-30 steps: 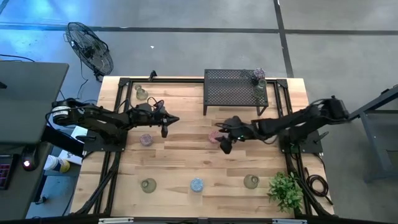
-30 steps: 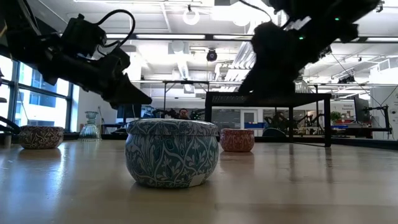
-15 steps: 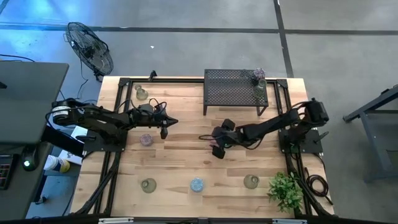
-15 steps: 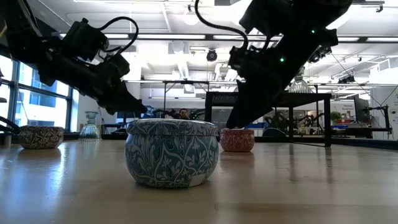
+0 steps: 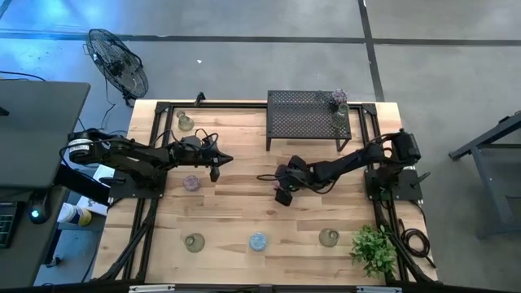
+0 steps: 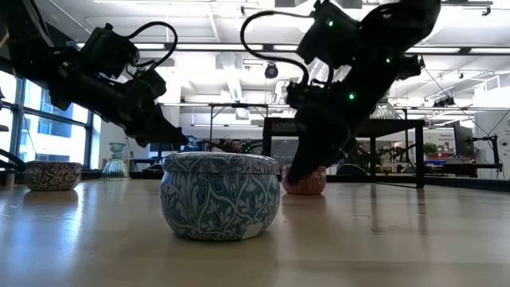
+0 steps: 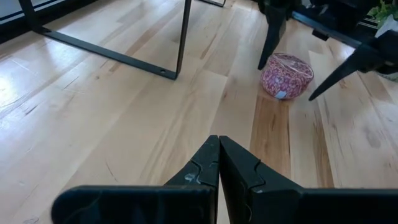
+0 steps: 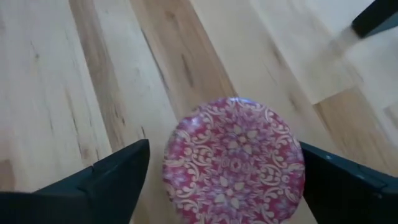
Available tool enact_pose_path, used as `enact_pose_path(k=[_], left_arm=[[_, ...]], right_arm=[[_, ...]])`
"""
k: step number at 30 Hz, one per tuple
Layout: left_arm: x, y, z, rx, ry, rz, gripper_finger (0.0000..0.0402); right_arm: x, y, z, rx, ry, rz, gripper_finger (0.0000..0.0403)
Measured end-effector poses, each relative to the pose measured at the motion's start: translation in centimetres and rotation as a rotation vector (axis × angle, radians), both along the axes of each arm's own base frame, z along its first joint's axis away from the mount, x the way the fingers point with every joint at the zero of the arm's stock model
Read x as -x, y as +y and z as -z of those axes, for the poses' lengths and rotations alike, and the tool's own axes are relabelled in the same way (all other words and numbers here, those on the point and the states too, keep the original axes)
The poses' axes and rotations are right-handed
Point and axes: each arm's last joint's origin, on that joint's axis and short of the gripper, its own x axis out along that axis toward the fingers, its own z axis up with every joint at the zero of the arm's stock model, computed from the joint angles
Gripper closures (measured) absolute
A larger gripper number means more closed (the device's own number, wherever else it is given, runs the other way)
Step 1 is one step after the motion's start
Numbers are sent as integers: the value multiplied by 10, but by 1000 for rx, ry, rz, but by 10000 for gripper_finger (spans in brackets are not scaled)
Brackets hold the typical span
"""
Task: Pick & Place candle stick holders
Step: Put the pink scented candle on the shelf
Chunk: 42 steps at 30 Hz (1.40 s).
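A pink patterned holder [image 8: 235, 158] stands on the table near its middle; it also shows in the low view [image 6: 311, 181] and the left wrist view [image 7: 286, 76]. My right gripper [image 5: 282, 189] is open and low over it, pointing down, one finger [image 8: 118, 174] on each side. My left gripper [image 5: 216, 167] is shut and empty [image 7: 219, 163], hovering left of centre beside a purple holder [image 5: 191, 182]. A blue holder [image 5: 258, 241] and two olive ones [image 5: 194, 241] [image 5: 328, 237] stand along the near edge. My right gripper straddles the pink holder from above. One finger stands apart from the holder's side. The other finger [image 8: 336, 180] lies close to its rim [image 8: 298, 163], and I cannot tell whether it touches. The holder stands upright on the table.
A black mesh stand [image 5: 305, 114] at the far middle carries two holders [image 5: 339, 104] at its right end. Another holder [image 5: 186, 122] stands at the far left. A green plant [image 5: 374, 248] sits at the near right corner. A fan [image 5: 118, 61] stands off the table.
My right gripper has gone toward the table's left edge and down, and now stands low over the pink holder with its fingers on either side. The holder has stayed in place.
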Motion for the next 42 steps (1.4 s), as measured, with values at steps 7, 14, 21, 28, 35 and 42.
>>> enact_pose_path(k=[7, 14, 21, 28, 35, 42], left_arm=[[0, 0, 0, -18, 3, 7, 399], [1, -1, 2, -5, 22, 29, 399], [0, -1, 0, -14, 5, 33, 399], [-1, -1, -1, -40, -5, 43, 399], [-2, 0, -4, -61, -38, 46, 399], [-2, -1, -5, -61, -45, 53, 399]], right_arm=[[0, -4, 0, -3, 8, 1, 112], [-5, 1, -27, -81, 18, -20, 118], [-17, -2, -129, -122, 27, 32, 115], [2, -61, -247, 22, 19, 263, 114], [50, -172, -280, 36, 26, 563, 113], [75, -234, -229, -67, 93, 658, 112]])
